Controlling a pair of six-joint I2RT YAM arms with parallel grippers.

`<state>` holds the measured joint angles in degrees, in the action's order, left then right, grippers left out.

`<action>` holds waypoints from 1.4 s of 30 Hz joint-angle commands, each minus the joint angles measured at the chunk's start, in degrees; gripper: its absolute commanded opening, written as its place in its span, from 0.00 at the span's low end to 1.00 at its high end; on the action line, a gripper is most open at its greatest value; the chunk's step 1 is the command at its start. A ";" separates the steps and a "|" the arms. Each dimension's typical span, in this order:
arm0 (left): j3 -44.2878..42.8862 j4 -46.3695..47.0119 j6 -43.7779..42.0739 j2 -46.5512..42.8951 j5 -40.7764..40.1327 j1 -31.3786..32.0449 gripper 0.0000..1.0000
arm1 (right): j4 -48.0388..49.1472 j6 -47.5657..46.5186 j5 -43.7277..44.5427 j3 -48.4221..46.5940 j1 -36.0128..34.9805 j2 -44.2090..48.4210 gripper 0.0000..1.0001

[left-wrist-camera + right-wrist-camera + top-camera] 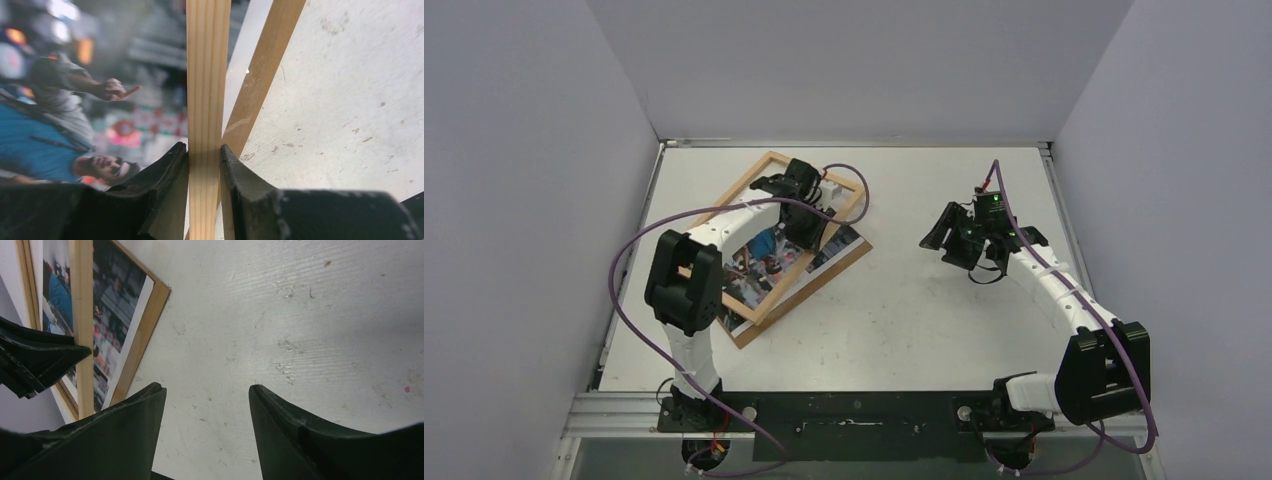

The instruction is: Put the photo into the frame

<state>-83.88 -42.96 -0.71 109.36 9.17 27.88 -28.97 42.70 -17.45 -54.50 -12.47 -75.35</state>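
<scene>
The light-wood frame (746, 179) lies at the far left, partly over the photo (762, 268), and sits farther back than it. My left gripper (808, 228) is shut on the frame's near-right bar. In the left wrist view the jaws (205, 150) clamp the pale bar (207, 75), with the photo (75, 100) below it showing the man in the blue shirt. My right gripper (952, 236) is open and empty above bare table, to the right of the frame. In the right wrist view its fingers (207, 387) stand wide apart, with the frame bar (82, 315) and the photo (112, 315) at the left.
The photo rests on a flat brown backing board (839, 265), also seen in the right wrist view (145, 330). The white table (904, 320) is walled at the left, back and right. The left arm's purple cable loops over the frame area.
</scene>
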 commanded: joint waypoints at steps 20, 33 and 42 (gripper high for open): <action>-33.04 -16.86 11.09 1.07 -17.27 -9.85 0.00 | 41.21 19.85 -11.80 -5.77 -20.30 -13.19 0.86; -37.68 -20.11 16.65 5.39 -17.89 -10.04 0.00 | 49.98 34.49 -8.58 -16.15 -33.27 -30.05 0.84; -38.56 -20.67 19.22 7.42 -18.15 -10.04 0.00 | 46.08 32.94 -7.43 -23.27 -36.06 -35.76 0.79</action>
<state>-119.20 -64.10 17.04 116.95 -7.31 18.04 16.75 75.72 -26.44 -73.08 -48.21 -110.06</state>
